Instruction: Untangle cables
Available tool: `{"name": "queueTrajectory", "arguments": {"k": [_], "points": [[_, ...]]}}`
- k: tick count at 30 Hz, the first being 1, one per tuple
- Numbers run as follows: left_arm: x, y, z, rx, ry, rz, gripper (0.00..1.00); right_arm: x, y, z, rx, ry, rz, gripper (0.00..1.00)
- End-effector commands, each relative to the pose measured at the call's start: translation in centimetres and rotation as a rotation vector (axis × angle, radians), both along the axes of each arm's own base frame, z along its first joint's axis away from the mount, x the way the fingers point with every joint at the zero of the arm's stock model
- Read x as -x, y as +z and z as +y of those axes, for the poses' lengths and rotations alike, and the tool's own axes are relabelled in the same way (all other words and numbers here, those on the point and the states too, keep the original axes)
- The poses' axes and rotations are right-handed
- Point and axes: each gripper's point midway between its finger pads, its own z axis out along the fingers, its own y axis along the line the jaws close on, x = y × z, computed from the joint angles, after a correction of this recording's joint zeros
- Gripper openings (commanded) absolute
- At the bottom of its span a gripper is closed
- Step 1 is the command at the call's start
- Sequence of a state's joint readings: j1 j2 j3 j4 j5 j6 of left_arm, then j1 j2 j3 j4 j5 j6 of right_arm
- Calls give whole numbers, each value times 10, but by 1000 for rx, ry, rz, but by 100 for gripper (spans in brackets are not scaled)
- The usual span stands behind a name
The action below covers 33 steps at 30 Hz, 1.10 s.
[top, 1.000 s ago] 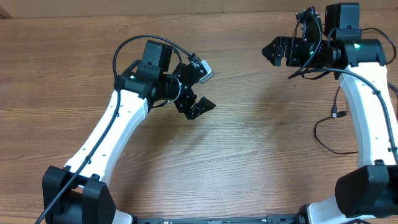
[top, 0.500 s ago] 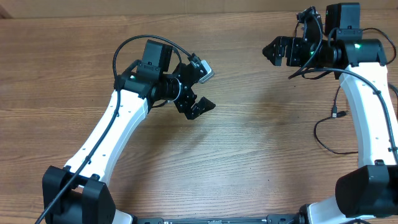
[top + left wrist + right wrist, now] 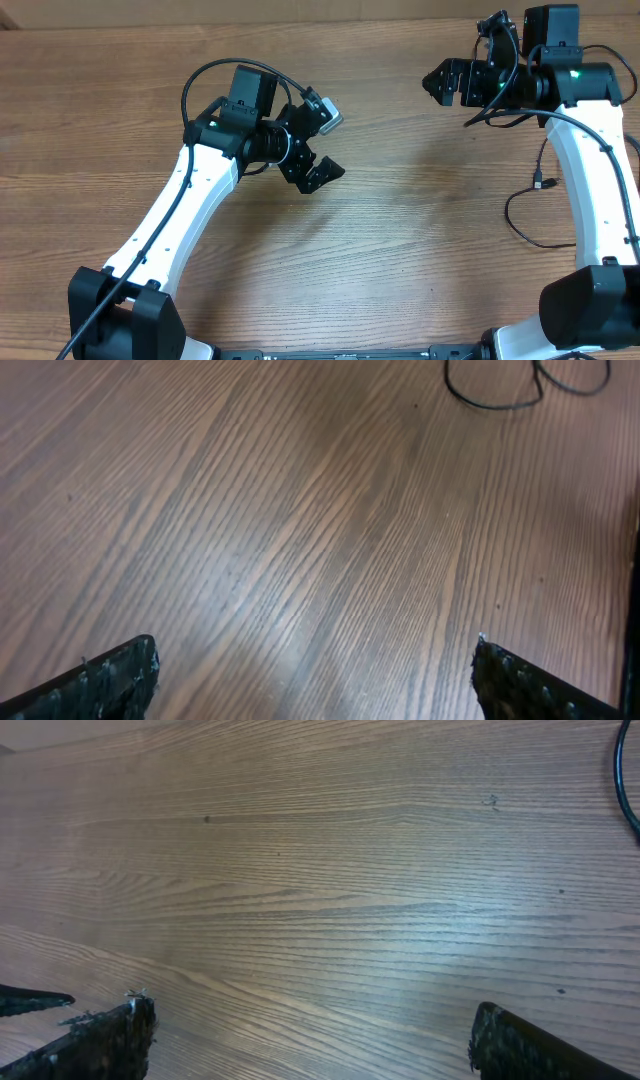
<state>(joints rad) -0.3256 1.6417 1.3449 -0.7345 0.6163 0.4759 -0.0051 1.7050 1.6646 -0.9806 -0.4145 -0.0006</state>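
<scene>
Lying loose on the table (image 3: 400, 250), one cable (image 3: 509, 210), apparently unknotted.

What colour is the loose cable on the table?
Black. The cable shows best in the overhead view.

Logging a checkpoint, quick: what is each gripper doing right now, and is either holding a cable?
Left gripper: open, holding nothing.
Right gripper: open, holding nothing.
</scene>
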Motion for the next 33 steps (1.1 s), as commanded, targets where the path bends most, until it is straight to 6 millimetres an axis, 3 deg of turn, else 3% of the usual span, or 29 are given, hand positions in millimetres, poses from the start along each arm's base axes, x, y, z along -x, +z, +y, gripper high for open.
{"name": "queueTrajectory", "arguments": {"k": [1,5,11,22,33], "points": [[-1,13,8,-27,113,4,100,-4,11,0,6,5,-35,100],[-5,28,19,-88,212,-76,100,-4,11,0,6,5,-35,100],[-6,58,22,-9,235,-270,100,-4,11,0,7,5,-35,100],[25,111,44,232,298,-699,99,-4,11,0,7,5,-36,100],[59,118,99,324,389,-935,99,-4,11,0,6,5,-35,100]]}}
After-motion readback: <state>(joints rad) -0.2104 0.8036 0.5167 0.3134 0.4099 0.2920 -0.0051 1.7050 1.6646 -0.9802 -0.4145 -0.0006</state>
